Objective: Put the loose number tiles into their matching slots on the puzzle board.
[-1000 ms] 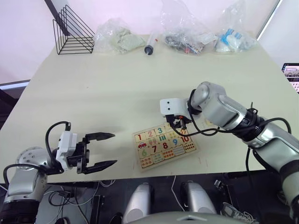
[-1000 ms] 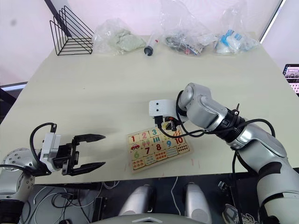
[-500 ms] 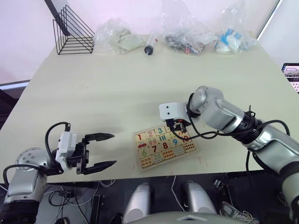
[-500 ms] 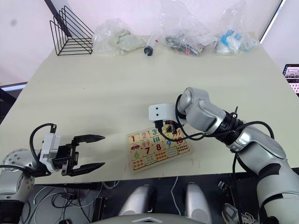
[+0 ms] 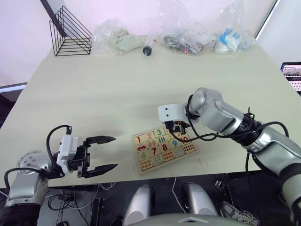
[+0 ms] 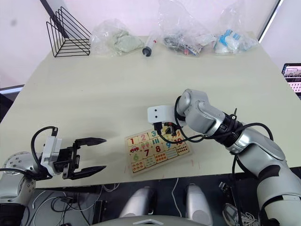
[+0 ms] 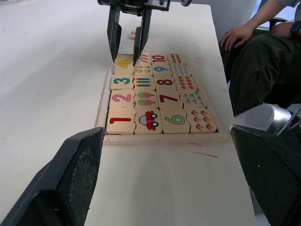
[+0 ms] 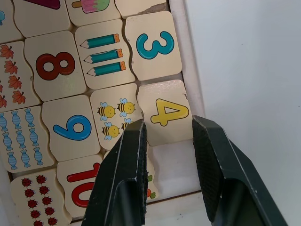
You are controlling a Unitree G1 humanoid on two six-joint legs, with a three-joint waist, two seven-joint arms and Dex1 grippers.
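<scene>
My right hand [image 8: 168, 136] stands over the top row of the puzzle board [image 5: 165, 157], fingers [image 8: 129, 169] gripping the yellow 4 tile [image 8: 165, 112]. That tile lies flat in its slot, just beside the 3 tile [image 8: 154, 46]. The recess beyond the 4, the empty slot [image 8: 175, 165] at the end of the top row, is bare wood: the 5 is not yet seated.

In the left wrist view the red 1 tile [image 7: 120, 120], pink 2 tile [image 7: 122, 98], 3 and 4 sit in line along the frame, so I judge four of the five tiles placed and one left. A small pale square [image 7: 132, 34] lies on the desk past the board's far end; it may be the 5 tile, but I cannot read a digit on it.

The board lies near the desk's front edge, somewhat right of centre. My left hand [image 5: 106, 153] hovers at the front edge near the front-left corner, well apart from the board, fingers spread and empty.

Bags and a black wire rack [image 5: 71, 32] line the desk's far edge. A seated person [image 7: 256, 52] is near the desk.
</scene>
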